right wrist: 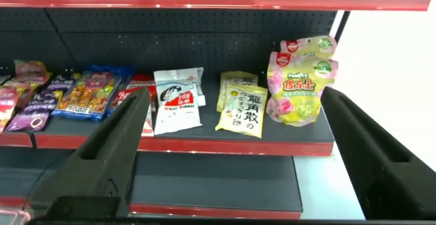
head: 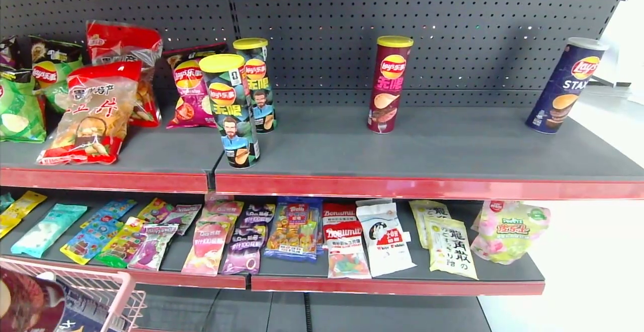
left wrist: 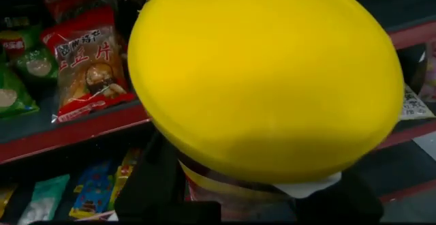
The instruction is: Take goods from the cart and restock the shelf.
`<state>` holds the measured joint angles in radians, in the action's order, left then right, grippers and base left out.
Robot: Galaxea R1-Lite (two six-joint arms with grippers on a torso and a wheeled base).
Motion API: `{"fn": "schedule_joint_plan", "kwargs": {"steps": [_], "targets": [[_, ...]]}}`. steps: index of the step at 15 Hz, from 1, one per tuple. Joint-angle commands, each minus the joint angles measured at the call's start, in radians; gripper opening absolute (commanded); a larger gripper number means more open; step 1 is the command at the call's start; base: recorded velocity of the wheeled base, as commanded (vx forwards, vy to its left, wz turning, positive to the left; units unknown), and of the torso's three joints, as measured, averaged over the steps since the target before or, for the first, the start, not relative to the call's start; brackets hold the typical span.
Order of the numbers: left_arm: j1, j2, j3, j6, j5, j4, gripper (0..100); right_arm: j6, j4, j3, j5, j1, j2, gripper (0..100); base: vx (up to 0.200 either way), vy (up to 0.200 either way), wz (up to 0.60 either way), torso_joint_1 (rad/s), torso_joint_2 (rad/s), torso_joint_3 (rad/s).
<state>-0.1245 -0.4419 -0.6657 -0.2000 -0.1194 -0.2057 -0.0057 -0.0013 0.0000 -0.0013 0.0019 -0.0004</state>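
Yellow lid (left wrist: 266, 75) of a chip can (left wrist: 225, 191) sits closest to the left wrist camera and hides nearly all of the can's body. The left gripper (left wrist: 252, 201) holds this can, a dark finger on each side under the lid, in front of the shelf's red edge. The right gripper (right wrist: 238, 157) is spread wide with nothing between its fingers (right wrist: 102, 157), facing the lower shelf (right wrist: 225, 145). Four cans stand upright on the upper shelf (head: 427, 151): two teal cans (head: 230, 115) with yellow lids close together, one maroon can (head: 388, 88) and one navy can (head: 563, 88), each well apart. To their left lie two red bags (head: 95, 115), one purple bag (head: 191, 95) and green bags (head: 20, 110) cut off at the edge. Candy packets (head: 297, 229) on the lower shelf overlap too much to count. A pink cart (head: 123, 284) is cut off at the corner, its goods hard to make out.
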Motion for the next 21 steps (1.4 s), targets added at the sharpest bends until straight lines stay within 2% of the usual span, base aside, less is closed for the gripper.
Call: {"fn": "schedule_joint_plan", "kwargs": {"steps": [1,2,3,4,6,7,9,11,18,21], "targets": [[0.008,-0.055,-0.005,-0.021,0.029,0.020,0,0.001,0.000,0.000,0.000,0.001,0.000,100,0.000,0.000,0.00,0.000,0.00,0.000],[0.009,-0.058,-0.003,-0.027,0.044,0.023,0,0.001,0.000,0.000,0.000,0.001,0.000,100,0.000,0.000,0.00,0.000,0.00,0.000],[0.009,-0.061,0.023,-0.038,0.149,0.039,0,0.000,0.000,0.000,0.000,0.001,0.000,100,0.000,0.000,0.00,0.000,0.00,0.000],[0.008,-0.052,0.069,-0.027,0.152,0.063,0,0.000,0.000,0.000,0.000,0.001,0.000,100,0.000,0.000,0.00,0.000,0.00,0.000],[0.005,-0.044,0.130,-0.032,0.145,0.134,0,0.003,0.000,0.000,0.000,0.001,0.000,100,0.000,0.000,0.00,0.000,0.00,0.000],[0.000,-0.041,0.141,-0.062,0.136,0.151,0,0.004,0.000,0.000,0.000,0.001,0.000,100,0.000,0.000,0.00,0.000,0.00,0.000],[-0.001,-0.043,0.140,-0.087,0.095,0.152,0,0.004,0.000,0.000,0.000,0.001,0.000,100,0.000,0.000,0.00,0.000,0.00,0.000],[-0.001,-0.047,0.135,-0.088,0.084,0.152,0,0.004,0.000,0.000,0.000,0.001,0.000,100,0.000,0.000,0.00,0.000,0.00,0.000],[-0.001,-0.046,0.120,-0.087,0.078,0.151,0,0.000,0.000,0.000,0.003,0.001,0.000,100,0.200,0.000,0.00,-0.001,0.00,0.003],[0.000,-0.026,0.123,-0.090,0.081,0.149,0,0.000,0.000,0.000,0.004,0.001,0.000,100,0.000,0.000,0.00,0.000,0.00,0.000]]}}
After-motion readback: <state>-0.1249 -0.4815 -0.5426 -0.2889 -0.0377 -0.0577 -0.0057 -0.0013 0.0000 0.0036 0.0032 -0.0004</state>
